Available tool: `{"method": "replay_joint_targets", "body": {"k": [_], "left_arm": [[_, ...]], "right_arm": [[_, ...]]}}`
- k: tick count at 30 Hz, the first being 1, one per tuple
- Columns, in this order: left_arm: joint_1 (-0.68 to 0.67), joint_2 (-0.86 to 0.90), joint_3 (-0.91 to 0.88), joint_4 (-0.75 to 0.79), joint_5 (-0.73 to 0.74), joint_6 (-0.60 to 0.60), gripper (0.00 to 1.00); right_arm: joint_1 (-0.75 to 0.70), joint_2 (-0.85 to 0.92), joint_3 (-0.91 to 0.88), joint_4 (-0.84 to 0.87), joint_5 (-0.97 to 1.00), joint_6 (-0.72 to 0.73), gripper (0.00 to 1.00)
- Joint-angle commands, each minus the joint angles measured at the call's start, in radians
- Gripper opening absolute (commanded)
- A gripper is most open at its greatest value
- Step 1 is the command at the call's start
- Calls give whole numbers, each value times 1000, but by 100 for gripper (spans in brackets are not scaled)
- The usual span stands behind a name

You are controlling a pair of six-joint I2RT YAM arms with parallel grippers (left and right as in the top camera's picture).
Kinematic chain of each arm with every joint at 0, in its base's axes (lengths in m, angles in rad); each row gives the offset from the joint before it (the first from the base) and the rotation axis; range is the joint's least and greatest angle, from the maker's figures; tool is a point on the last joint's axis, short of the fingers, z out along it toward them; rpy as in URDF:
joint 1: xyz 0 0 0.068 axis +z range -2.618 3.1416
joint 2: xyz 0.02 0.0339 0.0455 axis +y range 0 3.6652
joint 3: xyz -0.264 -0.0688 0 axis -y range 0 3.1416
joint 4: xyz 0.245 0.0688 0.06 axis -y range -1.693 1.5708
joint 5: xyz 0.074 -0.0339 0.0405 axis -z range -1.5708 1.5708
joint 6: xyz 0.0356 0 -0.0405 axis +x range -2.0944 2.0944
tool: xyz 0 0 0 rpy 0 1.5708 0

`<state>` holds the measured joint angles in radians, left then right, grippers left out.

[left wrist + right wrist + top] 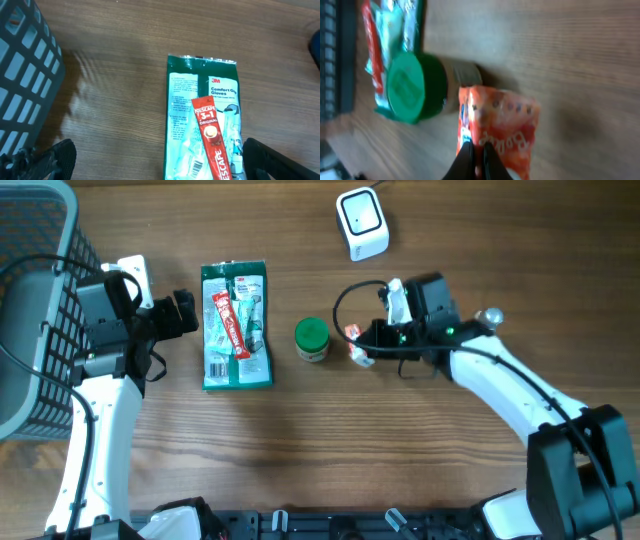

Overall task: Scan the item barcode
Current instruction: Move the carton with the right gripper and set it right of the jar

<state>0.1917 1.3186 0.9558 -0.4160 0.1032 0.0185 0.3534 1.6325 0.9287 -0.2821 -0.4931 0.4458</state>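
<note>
1. Snack packet (497, 125), orange-red, pinched at one edge in my right claw (472, 156), jaws closed tight on it.
2. It sits just beside a green-lidded jar (312, 338) in the middle of the table (400, 470); the white scanner (362, 222) stands well apart near the far edge.
3. My left claw (190, 314) gapes wide, holding nothing, beside a glove pack (236, 355) bearing a coffee sachet (229, 323); a dark basket (30, 300) stands at the left end.

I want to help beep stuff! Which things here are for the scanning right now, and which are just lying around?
For the job: right gripper, shut on the orange snack packet; white scanner.
Just lying about: green glove pack, Nescafe sachet on it, green-lidded jar, dark basket.
</note>
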Motion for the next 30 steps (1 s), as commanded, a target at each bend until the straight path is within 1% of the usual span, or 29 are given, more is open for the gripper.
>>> {"method": "replay_joint_targets", "body": {"k": [1,6,8,11,16,18,23,25,28,30], "left_arm": [[5,4,8,3,4,8,100],[5,4,8,3,4,8,100],[5,4,8,3,4,8,100],[5,4,8,3,4,8,100],[5,4,8,3,4,8,100],[5,4,8,3,4,8,100],[5,4,8,3,4,8,100],[5,4,8,3,4,8,100],[5,4,8,3,4,8,100],[5,4,8,3,4,8,100]], "right_arm": [[0,0,-92,114,-33,143,4],[0,0,-208,319,-32,242,4],[0,0,-234,370,-28,269,4],[0,0,-285,459,-24,273,4],[0,0,-289,455,25,287,4],[0,0,-289,453,32,287,7],[0,0,-289,434,59,287,7],[0,0,-289,427,58,287,15],[0,0,-289,427,58,287,24],[0,0,-289,427,59,286,28]]}}
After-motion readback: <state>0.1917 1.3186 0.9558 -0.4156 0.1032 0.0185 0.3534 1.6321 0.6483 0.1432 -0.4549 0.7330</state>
